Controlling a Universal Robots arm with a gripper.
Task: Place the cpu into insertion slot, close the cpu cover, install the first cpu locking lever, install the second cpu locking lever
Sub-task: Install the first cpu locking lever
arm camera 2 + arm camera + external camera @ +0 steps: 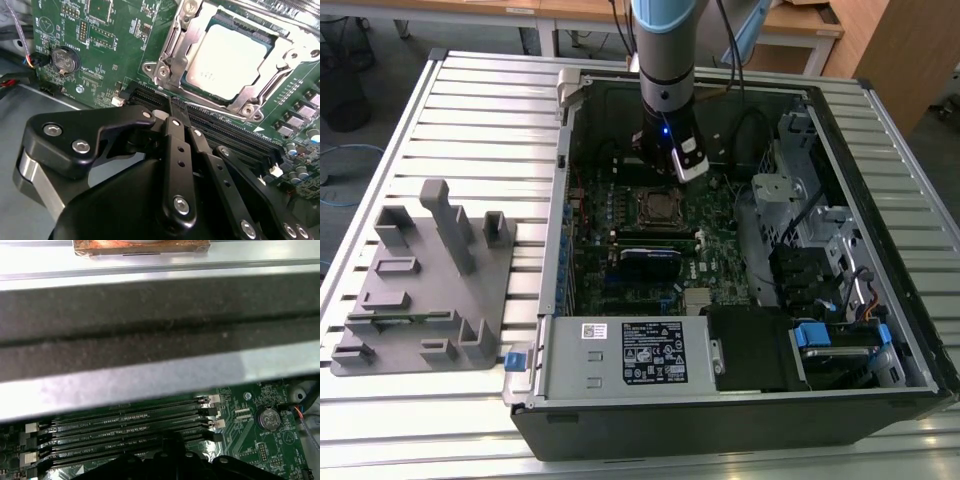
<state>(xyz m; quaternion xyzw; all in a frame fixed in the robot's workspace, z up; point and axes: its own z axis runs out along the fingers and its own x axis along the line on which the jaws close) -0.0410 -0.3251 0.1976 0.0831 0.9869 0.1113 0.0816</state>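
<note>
End effector (pixel 172 106): clenched on nothing, hovering near the cpu (pixel 235 60).
Cpu: lies framed by the cpu cover (pixel 172 62); probably light, stiff, delicate, so best held by its edges.

cpu (pixel 232 62) in insertion slot (pixel 167 67); cpu cover (pixel 282 50) down

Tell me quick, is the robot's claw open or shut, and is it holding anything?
Gripper: shut, holding nothing.
</note>
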